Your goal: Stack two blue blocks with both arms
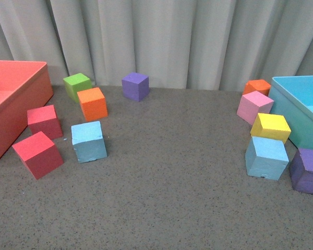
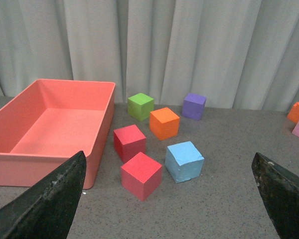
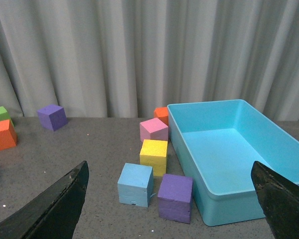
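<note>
One light blue block sits at the left of the table, beside two red cubes; it shows in the left wrist view ahead of my open left gripper, well clear of its fingers. The second blue block sits at the right, between a yellow cube and a purple cube; it shows in the right wrist view ahead of my open right gripper, apart from its fingers. Neither arm shows in the front view. Both grippers are empty.
A salmon bin stands at the left, a turquoise bin at the right. Red cubes, orange, green and purple cubes lie left and back; pink, yellow, orange and purple cubes lie right. A curtain hangs behind.
</note>
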Robot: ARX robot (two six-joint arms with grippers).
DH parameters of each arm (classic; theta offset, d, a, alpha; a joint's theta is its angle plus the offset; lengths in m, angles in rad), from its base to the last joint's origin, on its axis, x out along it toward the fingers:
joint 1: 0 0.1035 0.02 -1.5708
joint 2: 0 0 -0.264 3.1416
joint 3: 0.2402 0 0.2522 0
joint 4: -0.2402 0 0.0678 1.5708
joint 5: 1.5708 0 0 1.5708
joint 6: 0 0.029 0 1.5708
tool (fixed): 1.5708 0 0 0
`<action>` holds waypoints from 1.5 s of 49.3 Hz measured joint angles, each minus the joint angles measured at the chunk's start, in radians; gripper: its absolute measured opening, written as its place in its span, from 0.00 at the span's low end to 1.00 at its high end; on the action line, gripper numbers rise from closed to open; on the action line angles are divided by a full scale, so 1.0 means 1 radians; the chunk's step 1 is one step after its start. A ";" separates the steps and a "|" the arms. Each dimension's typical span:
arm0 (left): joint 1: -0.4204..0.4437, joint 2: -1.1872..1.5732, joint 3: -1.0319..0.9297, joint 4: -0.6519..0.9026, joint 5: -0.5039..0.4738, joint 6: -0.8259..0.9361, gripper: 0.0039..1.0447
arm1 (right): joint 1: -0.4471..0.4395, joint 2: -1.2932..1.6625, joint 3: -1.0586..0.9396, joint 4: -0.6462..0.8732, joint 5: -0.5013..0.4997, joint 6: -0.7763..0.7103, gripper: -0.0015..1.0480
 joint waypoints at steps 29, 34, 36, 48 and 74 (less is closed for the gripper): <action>0.000 0.000 0.000 0.000 0.000 0.000 0.94 | 0.000 0.000 0.000 0.000 0.000 0.000 0.91; 0.000 0.000 0.000 0.000 0.000 0.000 0.94 | 0.000 0.000 0.000 0.000 0.000 0.000 0.91; 0.000 0.000 0.000 0.000 0.000 0.000 0.94 | 0.000 0.000 0.000 0.000 0.000 0.000 0.91; 0.000 0.000 0.000 0.000 0.000 0.000 0.94 | 0.000 0.000 0.000 0.000 0.000 0.000 0.91; 0.000 0.000 0.000 0.000 0.000 0.000 0.94 | 0.119 1.432 0.618 0.201 0.141 0.126 0.91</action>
